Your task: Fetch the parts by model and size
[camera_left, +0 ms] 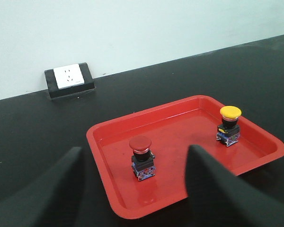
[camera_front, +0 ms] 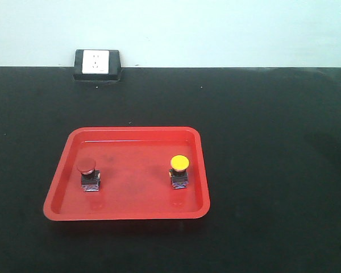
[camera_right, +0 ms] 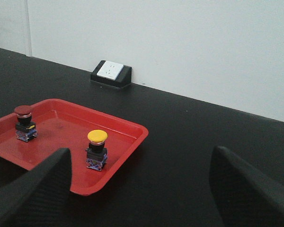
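Note:
A red tray lies on the black table. The red-capped push-button switch stands upright at its left, the yellow-capped switch at its right. In the left wrist view the red switch is just ahead between my open left gripper fingers; the yellow switch is farther right. In the right wrist view my open right gripper hovers over bare table right of the tray; the yellow switch is near its left finger, the red switch farther left. Neither gripper shows in the front view.
A black wall socket box with a white face sits at the table's back edge by the pale wall; it also shows in the left wrist view and the right wrist view. Black tabletop surrounds the tray.

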